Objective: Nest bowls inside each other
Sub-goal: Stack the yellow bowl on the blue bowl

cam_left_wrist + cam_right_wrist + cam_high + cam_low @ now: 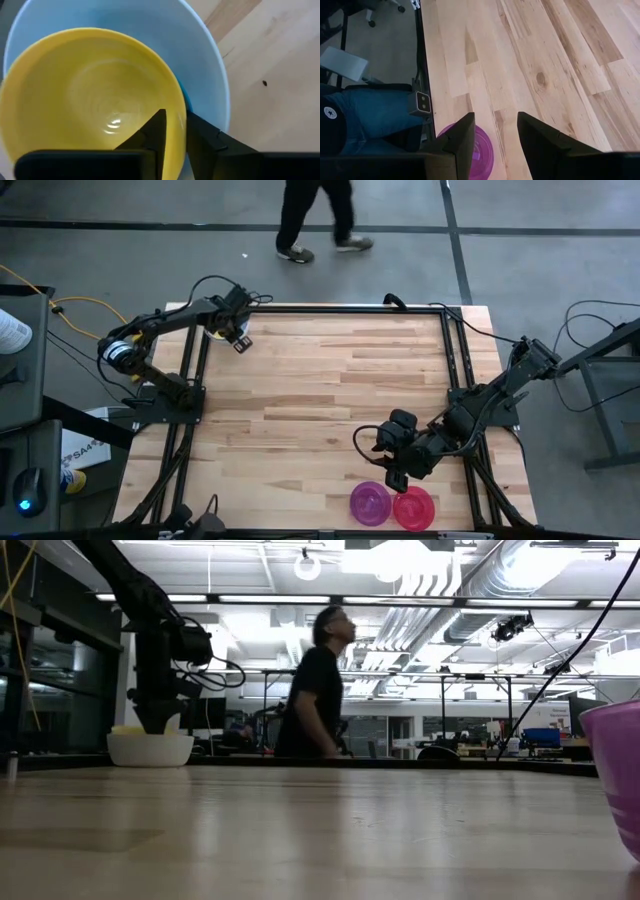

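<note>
Two dark jointed arms (170,320), black looping cables, flat angular black jaws, metal-banded left shoulder.

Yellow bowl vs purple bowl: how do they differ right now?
The yellow bowl sits nested in a stack at the table's far left corner; the purple bowl stands alone at the near edge, beside the red bowl. The left gripper straddles yellow's rim; purple is untouched. Both are round, shallow and upright.

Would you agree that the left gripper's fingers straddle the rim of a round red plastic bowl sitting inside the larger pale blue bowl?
Not quite: the bowl is yellow, not red. The left wrist view shows the left gripper with one finger on each side of the round yellow plastic bowl's rim, inside the larger pale blue bowl.
</note>
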Action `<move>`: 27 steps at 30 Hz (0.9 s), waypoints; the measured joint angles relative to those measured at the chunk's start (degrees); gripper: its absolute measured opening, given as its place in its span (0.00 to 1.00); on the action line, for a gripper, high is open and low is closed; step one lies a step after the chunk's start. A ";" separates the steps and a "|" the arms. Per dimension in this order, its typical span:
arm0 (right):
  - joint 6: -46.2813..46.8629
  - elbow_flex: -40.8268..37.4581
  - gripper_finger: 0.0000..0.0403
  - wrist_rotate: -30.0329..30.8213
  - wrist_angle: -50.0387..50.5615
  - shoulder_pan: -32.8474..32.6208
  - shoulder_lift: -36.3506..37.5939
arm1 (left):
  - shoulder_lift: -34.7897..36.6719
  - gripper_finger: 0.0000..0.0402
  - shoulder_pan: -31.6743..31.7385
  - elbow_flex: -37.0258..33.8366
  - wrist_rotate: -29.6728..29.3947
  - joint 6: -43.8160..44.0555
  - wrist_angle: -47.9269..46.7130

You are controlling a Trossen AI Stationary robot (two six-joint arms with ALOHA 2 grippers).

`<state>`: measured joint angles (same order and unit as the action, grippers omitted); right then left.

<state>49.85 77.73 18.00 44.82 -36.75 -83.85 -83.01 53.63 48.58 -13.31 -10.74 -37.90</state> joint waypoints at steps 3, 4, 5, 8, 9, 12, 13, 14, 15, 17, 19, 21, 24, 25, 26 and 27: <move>-0.11 0.00 0.35 0.06 0.00 0.00 0.00 | -0.06 0.20 0.04 0.97 0.46 0.04 -0.60; -0.11 0.00 0.35 0.07 0.00 0.00 0.00 | -0.06 0.20 0.02 1.22 0.65 0.04 -0.80; -0.11 0.00 0.35 0.07 0.00 0.00 0.00 | -0.08 0.21 0.00 1.47 0.87 0.04 -1.05; -0.11 0.00 0.35 0.09 0.00 0.00 0.00 | -0.08 0.21 0.00 1.90 1.54 0.05 -1.51; -0.11 0.00 0.35 0.09 0.00 0.00 0.00 | -0.08 0.21 0.00 1.95 1.60 0.05 -1.60; -0.11 0.00 0.35 0.08 0.00 0.00 0.00 | -0.08 0.21 0.00 2.01 1.62 -0.17 -1.87; -0.11 0.00 0.35 0.08 0.00 0.00 0.00 | -0.08 0.21 0.00 2.03 1.60 -0.60 -2.09; -0.11 0.00 0.35 0.09 0.00 0.00 0.00 | -0.08 0.21 0.00 2.03 1.60 -0.94 -2.28; -0.13 0.00 0.35 0.09 0.00 0.00 0.00 | -0.08 0.21 -0.01 2.05 1.60 -1.04 -2.43; -0.13 0.00 0.35 0.09 0.00 0.00 0.00 | -0.06 0.22 -0.03 2.08 1.99 -1.10 -2.78; -0.13 0.00 0.35 0.09 0.00 0.00 0.00 | -0.06 0.22 -0.03 2.08 2.58 -1.60 -2.92; -0.13 0.00 0.35 0.09 0.00 0.00 0.00 | -0.04 0.22 -0.02 2.10 3.42 -2.34 -3.02; -0.13 0.00 0.35 0.08 0.00 0.08 0.00 | -0.04 0.22 -0.41 3.28 4.80 -2.50 -5.00; -0.13 0.00 0.35 0.07 0.00 0.18 0.00 | -0.04 0.22 -0.72 4.17 4.99 -2.50 -6.08; -0.13 0.00 0.35 0.06 0.00 0.33 0.00 | -0.04 0.22 -1.19 5.19 5.07 -2.52 -6.96; -0.13 0.00 0.35 0.04 0.00 0.46 0.00 | -0.04 0.22 -1.64 6.38 5.07 -2.52 -7.65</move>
<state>49.71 77.73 18.04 44.82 -36.29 -83.85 -83.05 51.99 54.96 -8.23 -13.26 -45.54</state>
